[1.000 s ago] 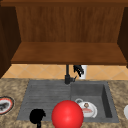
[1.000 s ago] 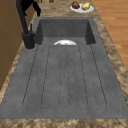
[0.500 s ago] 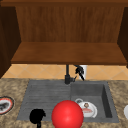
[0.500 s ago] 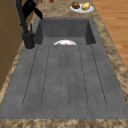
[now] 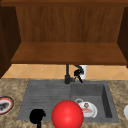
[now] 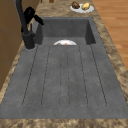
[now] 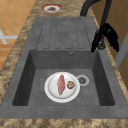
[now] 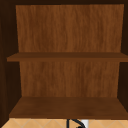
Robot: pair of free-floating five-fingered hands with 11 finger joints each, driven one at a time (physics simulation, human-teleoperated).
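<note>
1. at the back of the sink (image 5: pixel 45 92), about 12 o'clock from the basin in the front view, my right hand (image 5: pixel 78 73) hangs just beside the tap (image 5: pixel 67 75), on its 3 o'clock side.
2. the fingers (image 7: pixel 96 42) are loose and spread, pointing down toward the sink's back rim. they close on nothing that i can make out, and whether they touch the tap i cannot tell.
3. i judge the step in hand to be getting a clean hold at the tap. for that i should bring the palm in toward 9 o'clock, square to the post, and close only once the fingers sit on both sides of it.
4. i should keep the move short and level. the wooden shelf (image 5: pixel 67 53) is close overhead at 12 o'clock, so there is little room to lift.
5. below, in the basin at 6 o'clock from the hand, lies a white plate (image 7: pixel 50 87) with a reddish piece of food (image 7: pixel 61 84) on it. a slip downward could knock it.
6. my left hand (image 5: pixel 37 115) hangs at the sink's front edge, near 7 o'clock. how it is set i cannot tell.
7. a red ball (image 5: pixel 67 115) sits just beside that hand at its 3 o'clock, well apart from the tap.
</note>
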